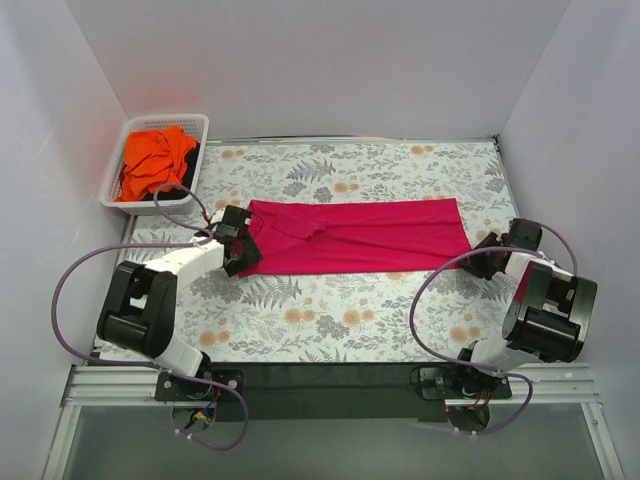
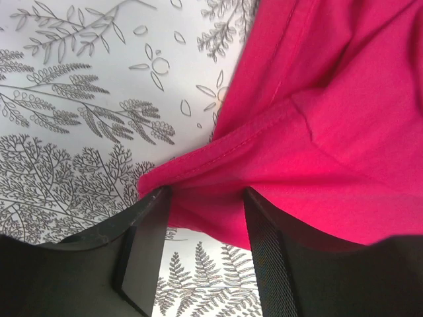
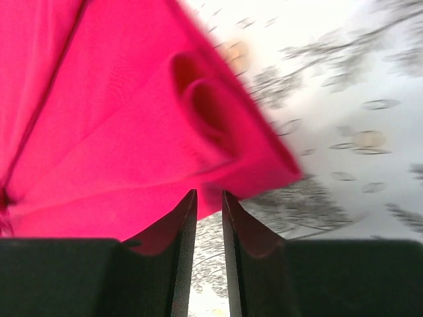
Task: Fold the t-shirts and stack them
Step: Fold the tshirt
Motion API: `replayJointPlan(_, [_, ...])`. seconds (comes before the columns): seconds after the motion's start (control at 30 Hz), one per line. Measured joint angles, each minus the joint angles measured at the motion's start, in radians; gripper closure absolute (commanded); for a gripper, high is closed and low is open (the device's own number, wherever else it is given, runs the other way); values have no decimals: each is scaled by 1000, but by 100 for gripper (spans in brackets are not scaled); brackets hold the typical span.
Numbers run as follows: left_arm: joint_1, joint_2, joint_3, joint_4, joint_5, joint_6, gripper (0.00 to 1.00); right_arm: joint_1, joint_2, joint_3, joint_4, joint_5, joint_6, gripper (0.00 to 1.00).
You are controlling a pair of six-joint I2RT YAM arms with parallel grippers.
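The magenta-pink t-shirt [image 1: 360,235] lies on the table folded into a long flat band. My left gripper [image 1: 238,250] is at the band's left end. In the left wrist view its jaws [image 2: 206,191] stand about half open, with the shirt's hemmed edge [image 2: 330,132] lying at the fingertips. My right gripper [image 1: 490,255] is just off the band's right end. The right wrist view is blurred: the jaws [image 3: 209,193] stand narrowly apart, table shows between them, and the shirt's corner [image 3: 99,132] lies just past the tips. The orange t-shirt [image 1: 155,160] sits crumpled in the basket.
The white slatted basket [image 1: 113,182] stands at the far left corner against the white walls. A floral-print cloth covers the table [image 1: 330,310]. Purple cables loop beside both arms near the front edge.
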Motion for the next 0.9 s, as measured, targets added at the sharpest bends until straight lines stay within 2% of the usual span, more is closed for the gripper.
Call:
replayJointPlan(0.2, [77, -35, -57, 35, 9, -21, 53, -85, -27, -13, 4, 47, -1, 73])
replayJointPlan(0.43, [81, -74, -60, 24, 33, 5, 35, -49, -129, -31, -15, 61, 11, 66])
replayJointPlan(0.5, [81, -123, -60, 13, 40, 21, 33, -23, -151, -29, -15, 60, 18, 58])
replayJointPlan(0.67, [81, -291, -60, 15, 55, 76, 29, 26, -145, -10, -14, 52, 33, 50])
replayJointPlan(0.9, [81, -421, -150, 92, 92, 149, 27, 43, -87, -4, 5, 51, 57, 49])
